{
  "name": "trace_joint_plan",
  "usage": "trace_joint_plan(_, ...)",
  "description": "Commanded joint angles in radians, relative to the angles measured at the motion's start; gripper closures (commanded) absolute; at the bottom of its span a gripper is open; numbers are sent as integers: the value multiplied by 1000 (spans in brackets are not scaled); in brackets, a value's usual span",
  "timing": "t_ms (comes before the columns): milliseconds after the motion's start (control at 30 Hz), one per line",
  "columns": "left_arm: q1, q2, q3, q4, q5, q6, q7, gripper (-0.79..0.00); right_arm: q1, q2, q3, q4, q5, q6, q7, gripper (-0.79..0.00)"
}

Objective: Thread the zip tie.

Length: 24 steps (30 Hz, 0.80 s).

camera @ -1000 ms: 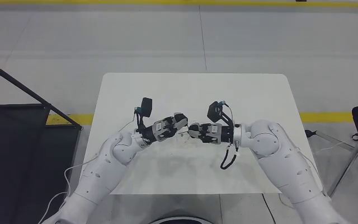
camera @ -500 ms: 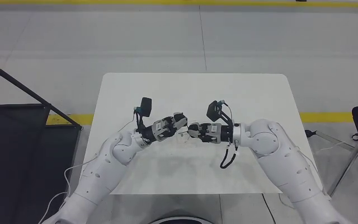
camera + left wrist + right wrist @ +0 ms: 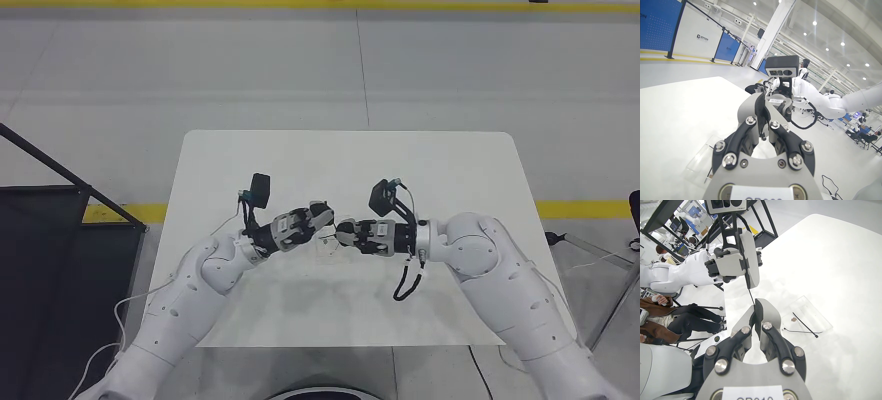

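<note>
- Zip tie, thin and black, is held in the air above the middle of the table, drawn out as a short strap between the two grippers.
- Left gripper is seen with its fingers pressed together on one end of the zip tie. The strap comes out from between its pads and is pointed toward the other gripper.
- Right gripper is likewise clamped narrow on the other end of the strap, which is pinched at the very tips of its black pads.
- Both grippers are set tip to tip and just apart, joined by the bare stretch of strap. In the top view they are brought in from the left and right sides of the table, about midway between its far and near edges.
- Whether the tail has been passed through the head cannot be told, since both ends are hidden within the pads.
- Clear plastic sheet is laid flat on the table beneath the grippers, near the middle.
- On that sheet two more black zip ties are laid loose, and a small brown scrap is found just beside them.
</note>
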Motion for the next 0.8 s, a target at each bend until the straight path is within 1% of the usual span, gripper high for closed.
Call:
trace_joint_plan(0, 1, 0, -5, 2, 4, 3, 4, 0, 0, 0, 1, 2, 3, 4, -4, -471)
trace_joint_plan(33, 1, 0, -8, 2, 8, 6, 7, 0, 1, 1, 5, 3, -3, 13, -9, -686)
trace_joint_plan(67, 1, 0, -15, 1, 13, 11, 13, 0, 0, 2, 11, 2, -14, 25, -20, -763)
trace_joint_plan(100, 3, 1, -23, -1, 20, 21, 21, 0, -6, 3, 18, -3, -23, 32, -32, -785)
trace_joint_plan(200, 21, 5, -52, -27, 79, 56, 47, 0, -35, 13, 52, -24, -41, 33, -53, -785)
trace_joint_plan(300, 54, 10, -82, -60, 138, 81, 78, 0, -74, 27, 98, -61, -69, 77, -54, -785)
trace_joint_plan(433, 96, 18, -112, -89, 199, 95, 92, 0, -79, 29, 104, -67, -73, 85, -54, -785)
trace_joint_plan(767, 96, 18, -112, -89, 199, 95, 92, 0, -79, 29, 104, -67, -73, 85, -54, -785)
